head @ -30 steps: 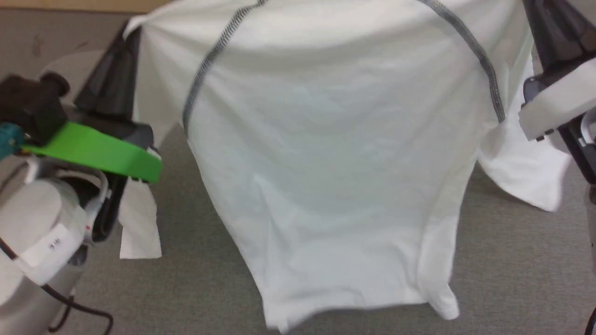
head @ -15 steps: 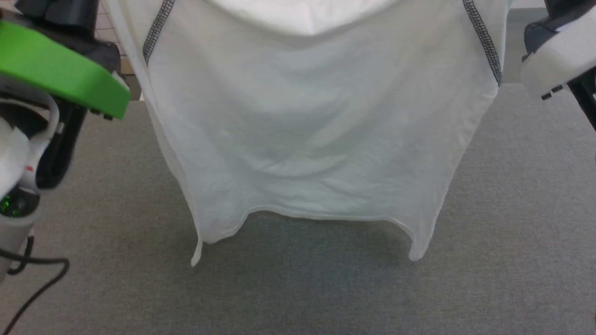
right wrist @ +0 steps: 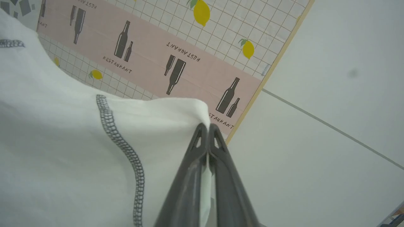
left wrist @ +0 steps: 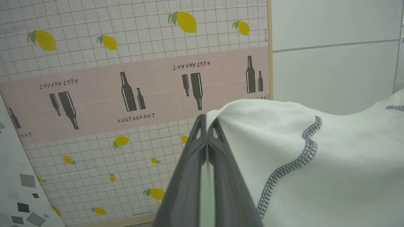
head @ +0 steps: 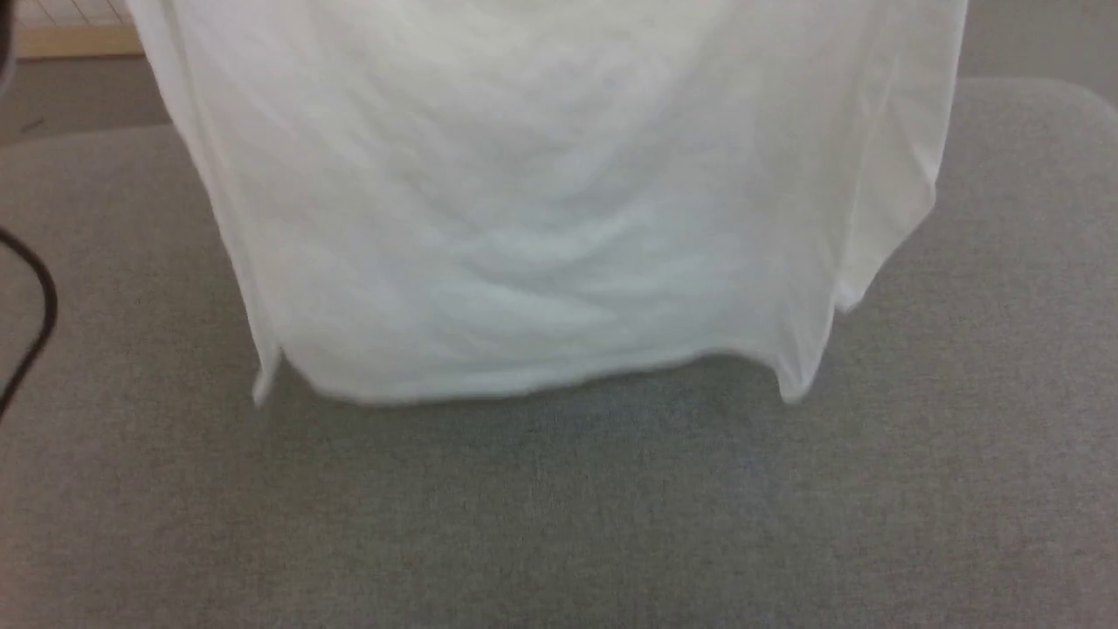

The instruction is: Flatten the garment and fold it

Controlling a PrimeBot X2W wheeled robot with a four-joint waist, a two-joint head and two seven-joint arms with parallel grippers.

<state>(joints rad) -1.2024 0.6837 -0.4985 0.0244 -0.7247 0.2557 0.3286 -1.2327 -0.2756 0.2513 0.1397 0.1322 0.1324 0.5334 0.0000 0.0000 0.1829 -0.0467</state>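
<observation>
The white garment (head: 541, 210) hangs like a curtain across the head view, its bottom hem floating just above the grey cloth surface (head: 559, 515). In the left wrist view my left gripper (left wrist: 206, 121) is shut on a top corner of the garment (left wrist: 315, 164), whose dark zigzag seam curves to the right of the fingers. In the right wrist view my right gripper (right wrist: 206, 129) is shut on the other top corner of the garment (right wrist: 63, 151), with a zigzag seam running down left of the fingers. White fabric shows pinched between both pairs of fingers.
A black cable (head: 35, 323) loops at the left edge of the head view. Behind the lifted grippers stands a panel printed with lemons and bottles (left wrist: 126, 78) next to a plain pale wall (left wrist: 331, 63).
The garment has been lifted higher: its hem rose off the surface and now hangs level. Both arms, seen at the sides earlier, have gone up out of the head view.
</observation>
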